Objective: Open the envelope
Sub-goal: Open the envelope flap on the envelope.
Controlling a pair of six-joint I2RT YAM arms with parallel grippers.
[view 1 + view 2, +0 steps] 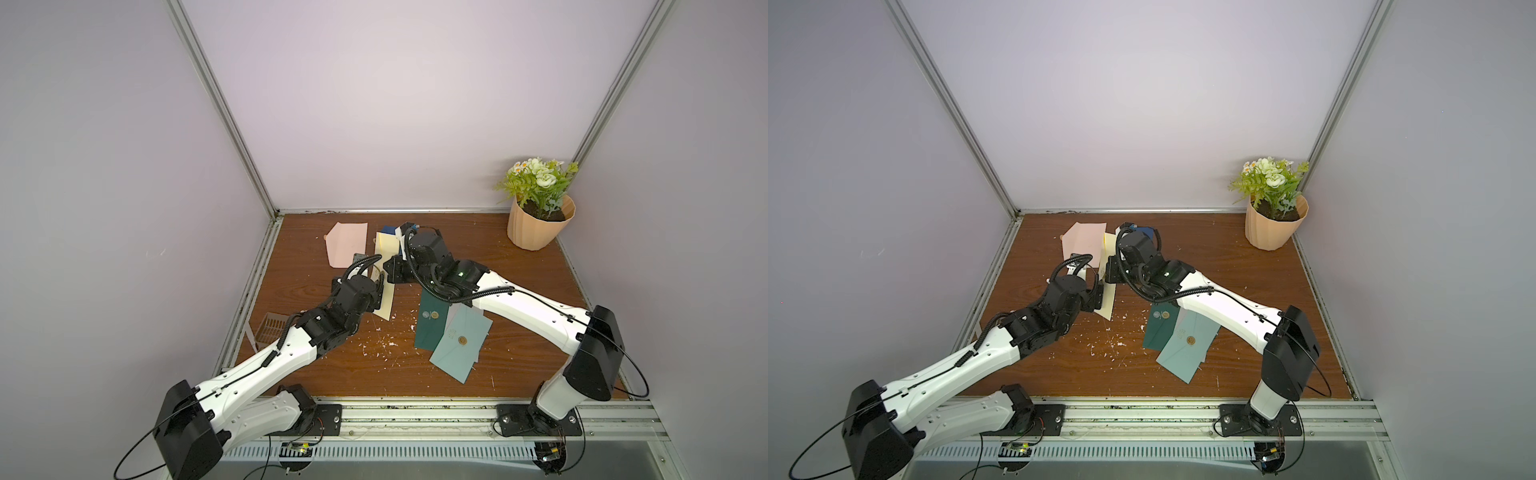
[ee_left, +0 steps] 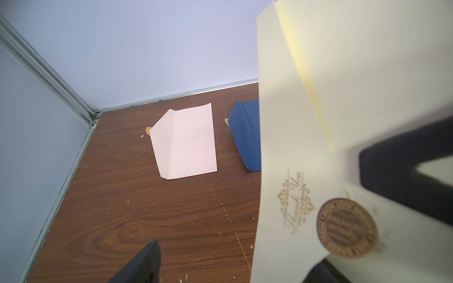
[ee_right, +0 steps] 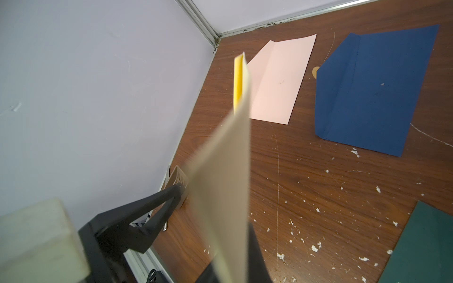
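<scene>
Cream envelope (image 1: 387, 249) is held up over the tabletop (image 1: 519, 282), tilted, not far from the far edge and a little left of the middle. The right gripper (image 1: 390, 272) is pressed together on it: in the right wrist view the paper runs edge-on between the two black fingers (image 3: 157, 203). The pointed flap (image 2: 294, 171) has "Thank You" printed in gold and carries a round brown seal (image 2: 346, 227). It stands a little away from the body, so the yellow inside (image 2: 306, 85) shows. The left gripper (image 1: 380, 291) is spread wide next to the cream envelope. One of its fingers (image 2: 404, 176) is at the paper near the seal, and I cannot tell if it touches; the other is well apart, over bare wood. A pink envelope (image 1: 347, 243) lies flat with its flap open near the far edge, toward the far left corner, and a navy envelope (image 3: 380, 93) lies just beside it, also with the flap open. Nearer the middle, toward the near edge, a pale teal envelope (image 1: 459, 345) partly covers a dark green envelope (image 1: 432, 328); both are closed with round seals. A plant pot (image 1: 540, 226) stands in the far right corner, a small ribbed basket (image 1: 272, 330) is at the left edge, and white scraps (image 1: 384, 345) are scattered on the wood.
</scene>
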